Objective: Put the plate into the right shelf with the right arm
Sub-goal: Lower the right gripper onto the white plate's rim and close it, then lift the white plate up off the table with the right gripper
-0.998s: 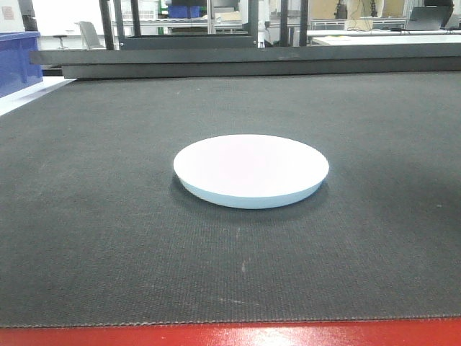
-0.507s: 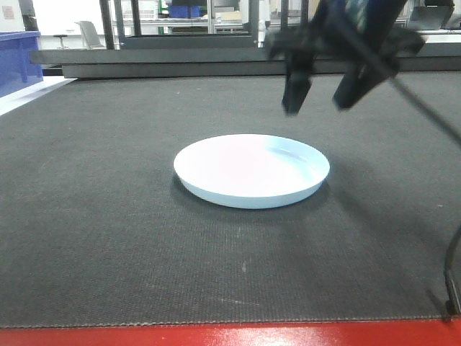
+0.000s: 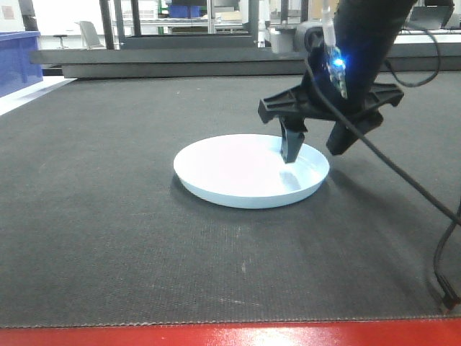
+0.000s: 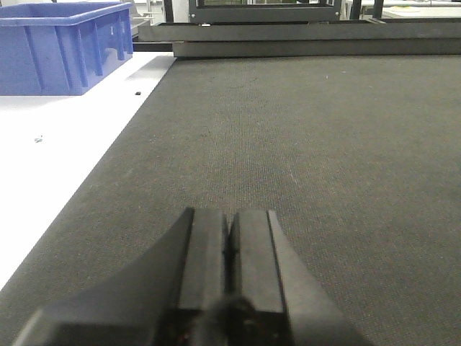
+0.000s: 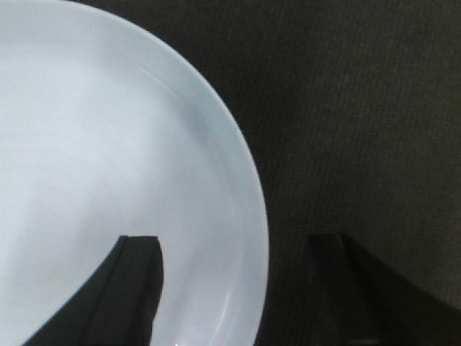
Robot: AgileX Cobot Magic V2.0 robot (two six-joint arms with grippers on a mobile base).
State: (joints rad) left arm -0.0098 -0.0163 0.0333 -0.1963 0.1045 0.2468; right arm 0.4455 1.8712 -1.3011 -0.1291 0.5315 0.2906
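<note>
Two spread jaws of the right arm (image 3: 353, 79) astride the plate (image 3: 238, 169) rim

The plate (image 3: 238, 171) is seen as plain white, tinted pale blue. The mat (image 3: 108, 238) is coloured dark grey with a fine woven pattern, and the counter (image 3: 216, 336) edge is painted red.

dark mat (image 3: 108, 238), red table edge (image 3: 216, 336), blue bin (image 4: 61, 43)
</note>
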